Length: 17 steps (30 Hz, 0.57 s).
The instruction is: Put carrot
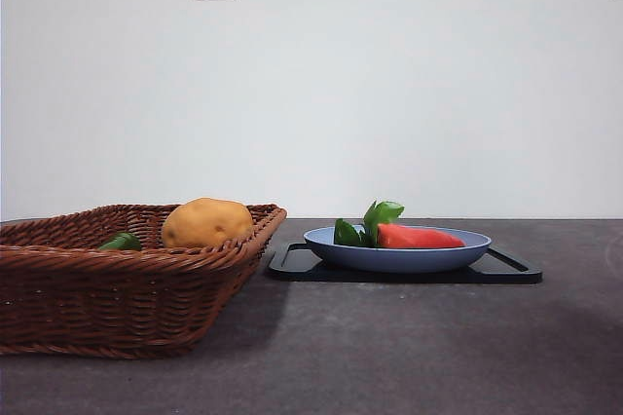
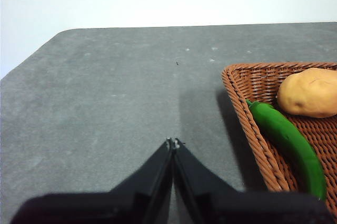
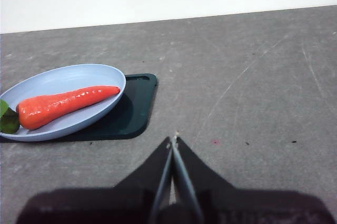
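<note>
Lying in the blue plate (image 1: 458, 257), your carrot (image 1: 419, 237) has its underside hidden by the rim; both tools, left tool (image 2: 173, 142) and right tool (image 3: 174, 140), are pressed together over bare bench (image 1: 409, 347).

red-orange carrot (image 1: 421, 237) (green leaves), pale blue plate (image 1: 394, 259), brown woven basket (image 1: 107, 298).

Smooth red-orange carrot (image 1: 419, 237), tapered, bright green leaves at the thick end. Lying flat on its side inside a light blue plate (image 1: 389, 257). Nothing touching it.
</note>
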Motion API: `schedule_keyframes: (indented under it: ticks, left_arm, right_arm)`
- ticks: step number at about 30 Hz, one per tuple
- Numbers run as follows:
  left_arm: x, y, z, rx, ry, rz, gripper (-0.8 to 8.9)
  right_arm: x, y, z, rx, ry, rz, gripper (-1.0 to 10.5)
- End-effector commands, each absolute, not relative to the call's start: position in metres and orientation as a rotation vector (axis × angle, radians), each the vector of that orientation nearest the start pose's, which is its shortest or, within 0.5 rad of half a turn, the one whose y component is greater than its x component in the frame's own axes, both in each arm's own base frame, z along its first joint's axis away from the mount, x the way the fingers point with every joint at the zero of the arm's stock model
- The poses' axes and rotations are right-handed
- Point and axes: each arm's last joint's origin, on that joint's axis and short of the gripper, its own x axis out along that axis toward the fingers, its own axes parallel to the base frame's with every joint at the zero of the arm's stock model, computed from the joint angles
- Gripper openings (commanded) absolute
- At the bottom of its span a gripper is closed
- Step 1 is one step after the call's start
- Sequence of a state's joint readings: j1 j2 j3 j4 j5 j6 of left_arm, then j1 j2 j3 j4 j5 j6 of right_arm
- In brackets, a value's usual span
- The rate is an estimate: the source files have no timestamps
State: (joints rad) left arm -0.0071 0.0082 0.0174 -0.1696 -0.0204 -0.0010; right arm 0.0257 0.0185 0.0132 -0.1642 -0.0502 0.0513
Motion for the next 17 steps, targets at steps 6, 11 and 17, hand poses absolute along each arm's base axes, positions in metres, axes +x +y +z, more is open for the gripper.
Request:
schedule_keyframes:
  ticks: [6,11,17]
  left_arm:
    - [0.0965,0.0002,0.1502,-0.005,0.156,0.017,0.08]
    - [0.0965,0.0001,0.1502,-0.005,0.157,0.017,0.08]
    - [0.0965,0.0001,0.1502,-0.005,0.156,0.017,0.08]
  right_arm:
    - [0.0966,0.004,0.1483,0.046,0.184,0.072,0.0]
    - [0.0966,0.004,0.1483,0.046,0.184,0.072,0.0]
    - [0.0966,0.004,0.1483,0.046,0.184,0.072,0.0]
